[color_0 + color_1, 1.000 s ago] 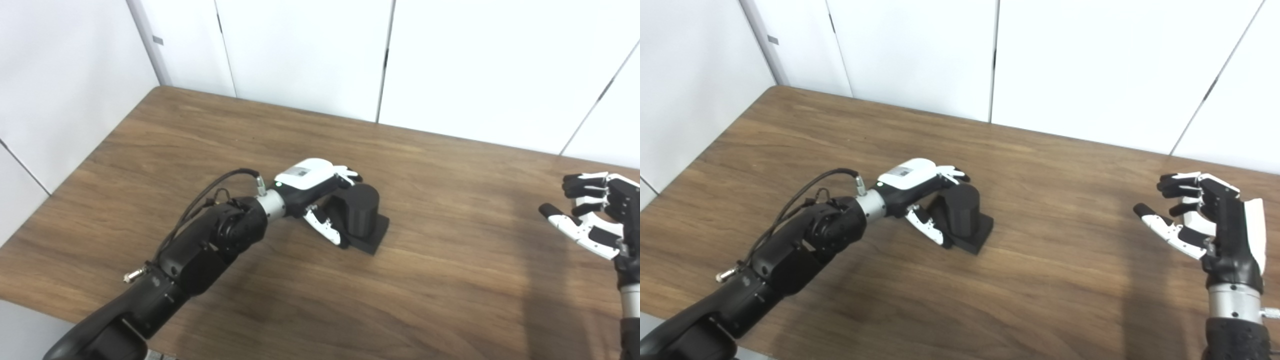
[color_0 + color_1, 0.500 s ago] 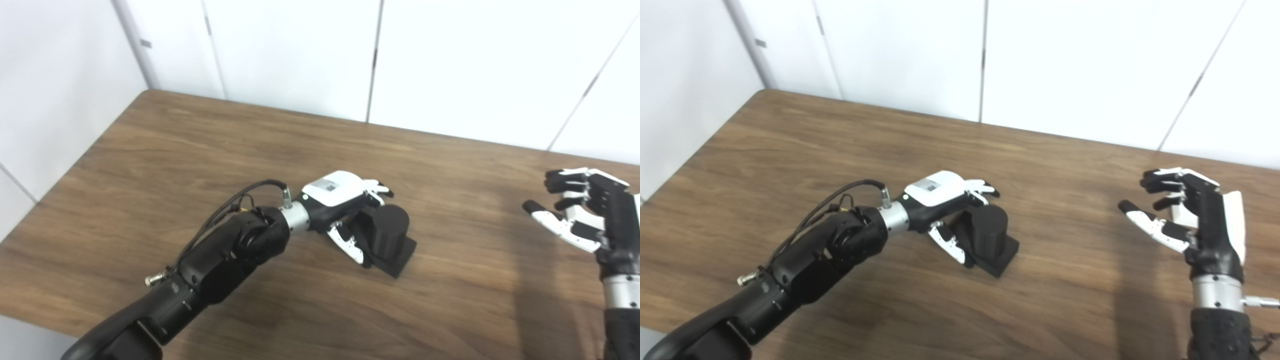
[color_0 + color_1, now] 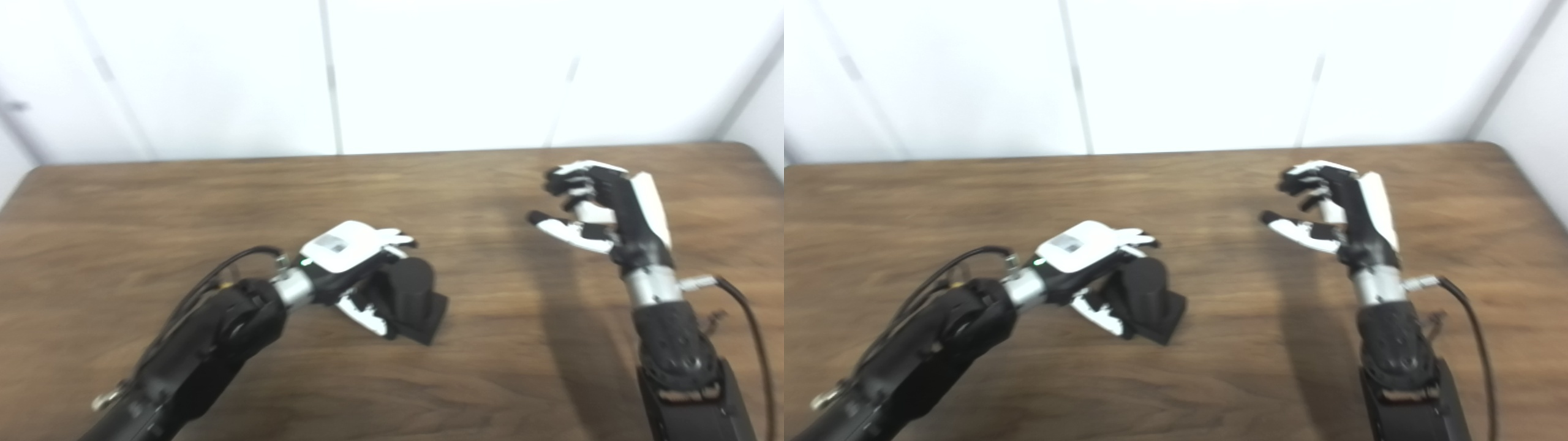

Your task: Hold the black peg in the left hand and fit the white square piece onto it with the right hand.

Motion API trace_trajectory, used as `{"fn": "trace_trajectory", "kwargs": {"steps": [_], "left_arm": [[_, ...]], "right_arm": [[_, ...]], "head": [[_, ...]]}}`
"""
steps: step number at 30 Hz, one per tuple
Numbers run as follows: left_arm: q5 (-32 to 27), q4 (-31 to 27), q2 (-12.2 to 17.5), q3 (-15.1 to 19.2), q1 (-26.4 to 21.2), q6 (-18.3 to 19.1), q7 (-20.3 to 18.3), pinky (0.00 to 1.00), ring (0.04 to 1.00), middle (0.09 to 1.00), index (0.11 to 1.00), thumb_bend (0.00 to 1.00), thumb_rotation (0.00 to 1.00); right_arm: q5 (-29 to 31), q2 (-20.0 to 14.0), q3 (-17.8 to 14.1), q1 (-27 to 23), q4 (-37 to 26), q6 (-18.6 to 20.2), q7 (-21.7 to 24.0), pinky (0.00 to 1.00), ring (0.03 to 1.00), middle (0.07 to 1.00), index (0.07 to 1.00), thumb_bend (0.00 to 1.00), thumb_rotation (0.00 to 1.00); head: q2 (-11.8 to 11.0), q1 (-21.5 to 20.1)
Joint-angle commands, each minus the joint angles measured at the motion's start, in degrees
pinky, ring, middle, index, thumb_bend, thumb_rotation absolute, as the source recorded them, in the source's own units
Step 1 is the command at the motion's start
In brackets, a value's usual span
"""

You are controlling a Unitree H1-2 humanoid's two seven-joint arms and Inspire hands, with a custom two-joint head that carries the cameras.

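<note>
The black peg (image 3: 411, 297), a short cylinder on a square base, stands on the wooden table (image 3: 490, 380) left of centre. My left hand (image 3: 355, 257) is wrapped round it, with the fingers (image 3: 392, 234) over its far top and the thumb (image 3: 366, 313) against its near side. My right hand (image 3: 591, 205) hovers above the table to the right, well apart from the peg. Its fingers are curled and its thumb (image 3: 563, 228) is held out, with part of the white square piece seen between them. The white square piece shows only partly in both views. Both views are blurred.
White wall panels (image 3: 429, 73) stand behind the table's far edge. The table's right corner (image 3: 1497, 150) is in view. A cable (image 3: 744, 318) loops off the right forearm. Bare wood lies between the two hands.
The whole picture has swung to the right, so the camera moved. My left hand stays round the peg on the table. My right hand keeps much the same curled pose.
</note>
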Motion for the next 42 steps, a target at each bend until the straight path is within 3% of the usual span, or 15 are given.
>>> {"fn": "trace_trajectory", "kwargs": {"steps": [1, 8, 16, 20, 30, 34, 42], "left_arm": [[2.6, 2.9, 2.3, -2.2, 3.2, -2.3, -2.9, 0.84, 0.92, 0.898, 0.492, 0.52, 0.07], [2.2, 3.5, 3.4, -1.2, 4.4, -4.1, -1.7, 0.84, 0.92, 0.899, 0.493, 0.52, 0.07], [2.6, 3.6, 4.1, -0.6, 5.5, -5.8, -0.6, 0.84, 0.914, 0.893, 0.492, 0.52, 0.07], [2.0, 3.6, 4.6, -0.3, 6.2, -6.6, 0.1, 0.84, 0.907, 0.885, 0.492, 0.52, 0.07], [1.6, 2.9, 5.3, 0.4, 6.7, -7.1, 0.0, 0.83, 0.902, 0.88, 0.492, 0.52, 0.06], [1.5, 2.7, 5.2, 0.4, 6.7, -6.9, -0.4, 0.83, 0.902, 0.879, 0.492, 0.52, 0.06], [1.6, 3.0, 4.9, 0.1, 6.8, -7.0, -0.2, 0.81, 0.883, 0.885, 0.491, 0.52, 0.06]], "right_arm": [[-1.3, -6.9, -0.8, -3.6, -3.2, 1.9, 4.3, 0.52, 0.651, 0.722, 0.673, 0.63, 0.1], [-8.2, -19.5, 0.2, -8.1, -3.3, 7.0, 12.6, 0.57, 0.721, 0.787, 0.763, 0.78, 0.09], [-14.0, -26.3, 2.9, -12.5, 1.9, 7.4, 18.1, 0.66, 0.799, 0.834, 0.803, 0.82, 0.07], [-17.8, -29.0, 5.9, -15.1, 5.2, 6.8, 21.2, 0.69, 0.842, 0.869, 0.836, 0.85, 0.12], [-27.7, -30.2, 12.8, -21.1, 13.8, 8.0, 26.4, 0.85, 0.948, 0.984, 0.909, 0.92, 0.21], [-29.3, -29.2, 14.4, -23.8, 18.7, 6.8, 25.3, 0.86, 0.941, 0.978, 0.908, 0.92, 0.21], [-30.6, -25.7, 17.5, -27.9, 24.4, 7.5, 27.4, 0.84, 0.932, 0.969, 0.926, 0.9, 0.18]], "head": [[-0.7, -1.4], [-4.0, -6.6], [-6.0, -9.9], [-6.7, -10.6], [-7.5, -10.8], [-7.5, -10.8], [-7.6, -10.7]]}}
